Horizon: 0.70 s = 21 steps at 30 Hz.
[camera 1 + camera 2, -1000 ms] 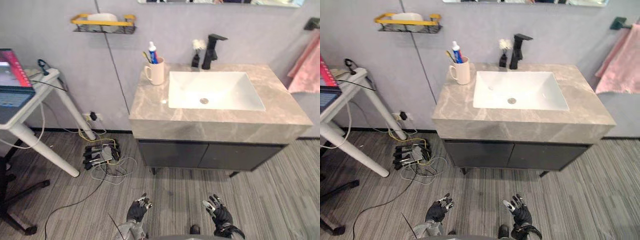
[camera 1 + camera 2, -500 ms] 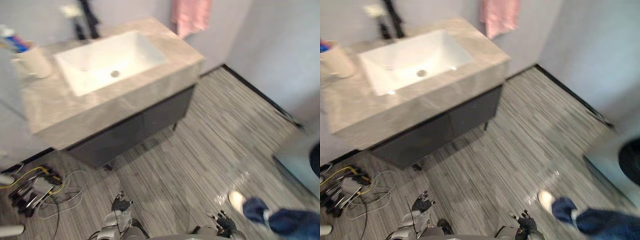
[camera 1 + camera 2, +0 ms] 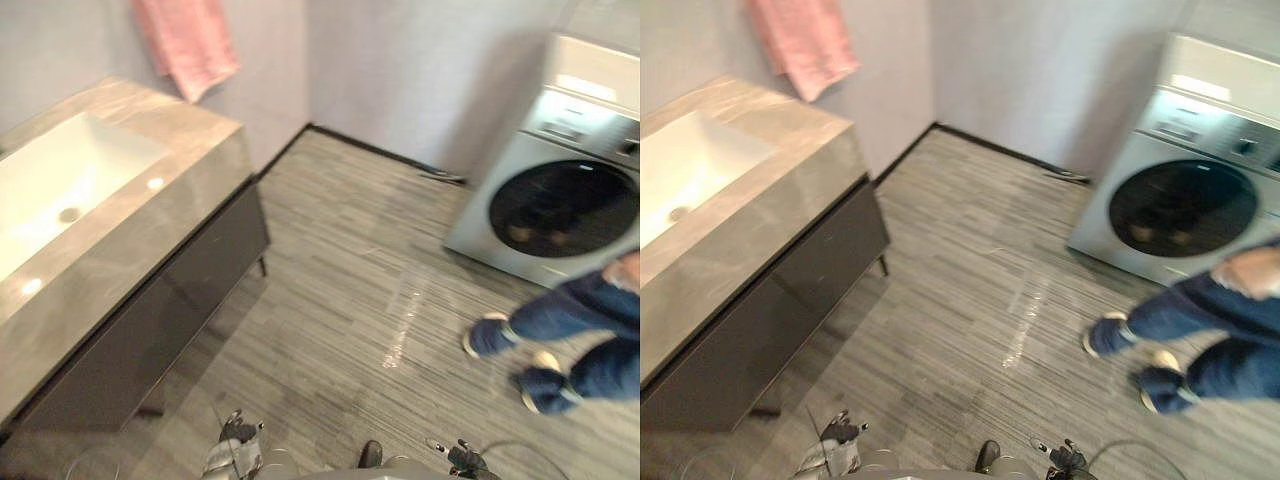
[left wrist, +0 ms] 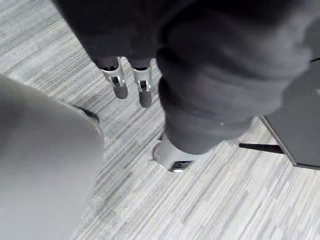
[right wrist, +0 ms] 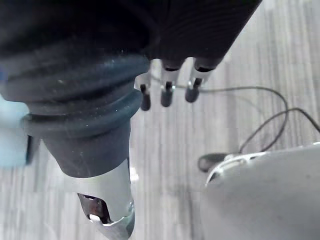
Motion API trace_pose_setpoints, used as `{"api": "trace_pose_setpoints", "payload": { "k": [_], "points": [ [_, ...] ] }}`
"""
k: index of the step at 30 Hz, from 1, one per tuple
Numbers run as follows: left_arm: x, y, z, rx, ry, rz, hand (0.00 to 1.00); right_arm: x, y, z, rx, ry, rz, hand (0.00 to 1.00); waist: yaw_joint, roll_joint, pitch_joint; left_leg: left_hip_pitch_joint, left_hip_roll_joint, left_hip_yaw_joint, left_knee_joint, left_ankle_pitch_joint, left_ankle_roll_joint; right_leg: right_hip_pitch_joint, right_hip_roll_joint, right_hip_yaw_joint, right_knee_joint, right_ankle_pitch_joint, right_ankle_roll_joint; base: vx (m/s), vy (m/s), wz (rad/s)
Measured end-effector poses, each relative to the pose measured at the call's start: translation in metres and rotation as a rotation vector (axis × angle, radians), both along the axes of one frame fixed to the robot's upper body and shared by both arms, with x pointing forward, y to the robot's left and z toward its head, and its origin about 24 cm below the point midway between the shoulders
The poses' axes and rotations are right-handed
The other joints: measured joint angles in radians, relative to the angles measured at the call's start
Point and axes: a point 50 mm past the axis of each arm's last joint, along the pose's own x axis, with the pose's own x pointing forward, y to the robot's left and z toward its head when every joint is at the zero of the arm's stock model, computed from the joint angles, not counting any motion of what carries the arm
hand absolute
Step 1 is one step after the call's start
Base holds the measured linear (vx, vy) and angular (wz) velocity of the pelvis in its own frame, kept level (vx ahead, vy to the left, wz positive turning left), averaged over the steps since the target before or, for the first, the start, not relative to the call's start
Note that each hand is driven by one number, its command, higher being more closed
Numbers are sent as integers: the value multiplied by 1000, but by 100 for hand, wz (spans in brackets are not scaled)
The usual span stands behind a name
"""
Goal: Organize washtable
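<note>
The washtable (image 3: 140, 240) is a grey marble counter on a dark cabinet (image 3: 150, 330), off to my left. Its white sink (image 3: 50, 180) is sunk into the top, and the counter around it is bare in these views. My left hand (image 3: 235, 445) hangs low over the floor in front of the cabinet, fingers (image 4: 120, 90) straight, holding nothing. My right hand (image 3: 462, 460) hangs low on the other side, fingers (image 5: 167, 95) relaxed, thumb (image 5: 107, 220) apart, also empty. Both hands are well below and away from the counter.
A pink towel (image 3: 185, 40) hangs on the wall past the counter's far end. A washing machine (image 3: 560, 200) stands at the right. A person's legs in blue trousers (image 3: 560, 330) stand on the striped grey floor (image 3: 350, 300) before it.
The whole view has swung to the right as the camera turned: the cup and tap left the view, the washing machine and the person's legs came in. Both hands still hang low and empty.
</note>
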Motion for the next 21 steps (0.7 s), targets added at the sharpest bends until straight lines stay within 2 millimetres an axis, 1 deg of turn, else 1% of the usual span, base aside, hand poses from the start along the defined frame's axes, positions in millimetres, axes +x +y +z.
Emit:
{"api": "trace_pose_setpoints", "payload": {
  "k": [1, 2, 3, 4, 5, 6, 7, 8, 9, 10, 11, 12, 13, 14, 15, 16, 17, 18, 19, 20, 21],
  "points": [
    [-9, -1, -2, -13, 14, 38, 0, 5, 0, 1, -6, -11, 20, 0, 0, 17, -10, 1, -23, -70, -3, -72, 9, -29, 34, 98, 5, 9, 16, -163, 351, -236],
    [-20, -4, -5, -25, 40, 49, 0, 14, -3, 4, -14, -37, 23, 0, -3, 63, -30, 13, -32, -135, -68, -156, 16, -67, 93, 211, 7, 10, 18, -204, 422, -259],
    [-25, -6, -6, -33, 59, 48, 0, 18, -2, 5, -12, -47, 24, 0, -3, 71, -34, 32, -44, -106, -79, -182, 27, -81, 113, 269, 3, 17, 22, -142, 326, -275],
    [-47, -3, -10, -29, 124, 62, 0, 18, 9, 3, 10, -46, 69, 0, -7, 79, -65, 56, -51, -49, -141, -188, 39, -109, 143, 339, 25, 14, 0, -14, 281, -245],
    [-57, -4, -11, -31, 150, 62, 0, 20, 6, 5, 5, -57, 88, 0, -15, 94, -64, 82, -26, 22, -159, -175, 19, -156, 212, 307, 218, 9, -19, 175, 316, -277],
    [-71, -3, -12, -31, 180, 79, 0, 19, 4, 5, 1, -51, 97, 0, -29, 82, -58, 91, -83, -20, -73, -117, 61, -128, 253, 301, 291, -32, -58, 179, 261, -197],
    [-70, -2, -12, -28, 177, 79, 0, 19, 4, 5, 1, -50, 97, 0, -27, 74, -58, 73, -102, -36, -28, -113, 60, -119, 241, 320, 273, -31, -59, 94, 237, -211],
    [-71, 5, -11, -7, 176, 75, 0, 21, 4, 6, 3, -63, 89, 0, -25, 36, -66, -31, -191, -155, 138, -114, 50, -102, 201, 462, 190, -52, -17, -70, 116, -184],
    [-68, 5, -10, -1, 169, 63, 0, 25, 1, 7, 2, -79, 65, 0, -26, 57, -67, -59, -190, -228, 94, -125, 47, -107, 211, 524, 156, -39, 19, -72, 176, -235],
    [-66, 4, -10, 7, 171, 32, 0, 25, -5, 9, -6, -90, 35, 0, -27, 77, -64, -38, -176, -232, 40, -182, 54, -115, 238, 578, 132, -27, 49, -31, 170, -222],
    [-60, 7, -8, 22, 153, 7, 0, 18, -1, 7, 9, -87, 5, 0, -32, 84, -56, -33, -172, -154, 2, -175, 117, -127, 243, 648, 119, -14, 74, 9, 160, -181],
    [-58, 6, -8, 24, 145, 2, 0, 13, 1, 5, 15, -73, -4, 0, -34, 74, -61, -33, -171, -123, -12, -170, 125, -135, 240, 660, 119, -12, 81, 9, 165, -176],
    [-46, 3, -7, 28, 115, -36, 0, 0, 0, 2, 30, -49, -84, 0, -40, 59, -70, -28, -171, -53, -30, -166, 132, -147, 233, 690, 104, 4, 94, -2, 146, -149],
    [-39, 2, -6, 34, 104, -74, 0, -4, -3, 2, 35, -47, -141, 0, -56, 53, -73, -24, -169, -4, -48, -163, 137, -145, 226, 726, 72, 25, 103, 0, 143, -141],
    [-34, 2, -4, 41, 89, -92, 0, -6, -2, 1, 42, -43, -162, 0, -65, 45, -77, -19, -168, 17, -61, -159, 144, -146, 227, 731, 61, 38, 103, 9, 127, -124],
    [-25, 1, -2, 47, 53, -98, 0, -12, -1, 0, 55, -35, -214, 0, -63, 49, -78, -7, -165, 63, -89, -151, 142, -147, 224, 736, 31, 66, 101, 30, 123, -123],
    [-15, -3, 0, 47, 19, -118, 0, -17, 0, -1, 70, -34, -266, 0, -69, 33, -89, 7, -162, 106, -110, -149, 140, -145, 225, 740, 6, 93, 101, 32, 129, -125],
    [-11, -6, 0, 41, 10, -127, 0, -17, -1, -1, 74, -36, -283, 0, -76, 43, -86, 9, -160, 124, -112, -146, 134, -144, 228, 739, -4, 108, 96, 32, 129, -111],
    [-6, -15, 0, 20, -4, -130, 0, -15, 0, 0, 81, -55, -301, 0, -88, 52, -86, 13, -148, 171, -104, -134, 111, -145, 238, 705, -16, 148, 68, 44, 143, -114],
    [-2, -24, 0, -5, -15, -135, 0, -11, 2, 1, 92, -73, -312, 0, -87, 45, -88, -12, -142, 235, -35, -103, 15, -156, 237, 584, -12, 207, 9, 40, 150, -117],
    [4, -22, 2, 1, -31, -149, 0, -6, 12, 1, 119, -82, -315, 0, -78, 12, -76, -63, -129, 256, 49, -99, -29, -162, 211, 506, -18, 229, -20, 11, 63, -79]
  ]
}}
